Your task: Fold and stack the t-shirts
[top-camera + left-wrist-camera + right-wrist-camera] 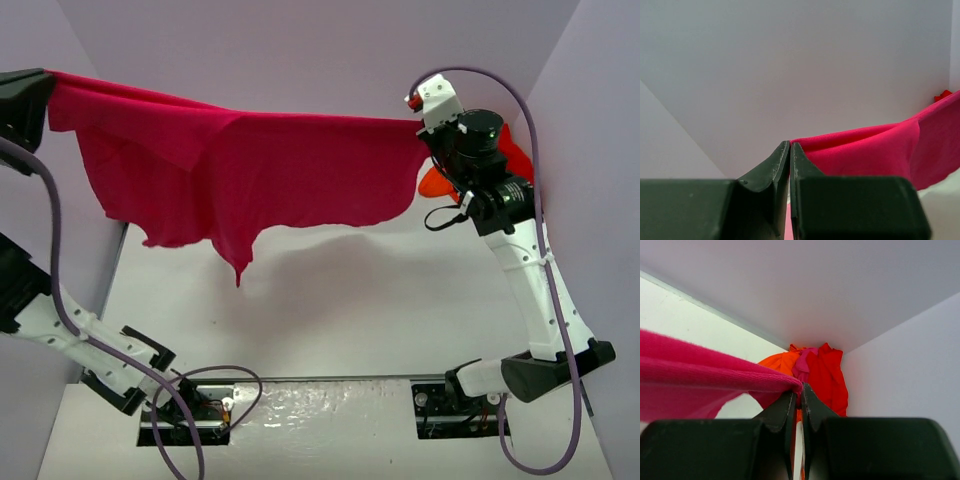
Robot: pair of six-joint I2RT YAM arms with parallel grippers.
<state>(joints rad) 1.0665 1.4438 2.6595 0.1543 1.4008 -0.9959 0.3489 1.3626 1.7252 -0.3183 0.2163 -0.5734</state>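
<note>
A crimson-magenta t-shirt (240, 170) hangs in the air, stretched wide between my two grippers, its lower edge drooping to a point above the table. My left gripper (38, 98) is shut on its left top corner; in the left wrist view the fingers (790, 145) pinch the cloth (870, 155). At the other top corner my right gripper (421, 127) is shut too, jaws (801, 387) clamping the hem (700, 375). An orange t-shirt (782, 362), a red t-shirt (827, 377) and a pink fold (804, 359) lie bunched in the far right corner.
The white table (400, 300) lies below the hanging shirt, boxed in by pale walls at the back and both sides. The bunched pile shows behind the right arm, the red part (515, 150) and the orange part (435, 182). Both arm bases sit at the near edge.
</note>
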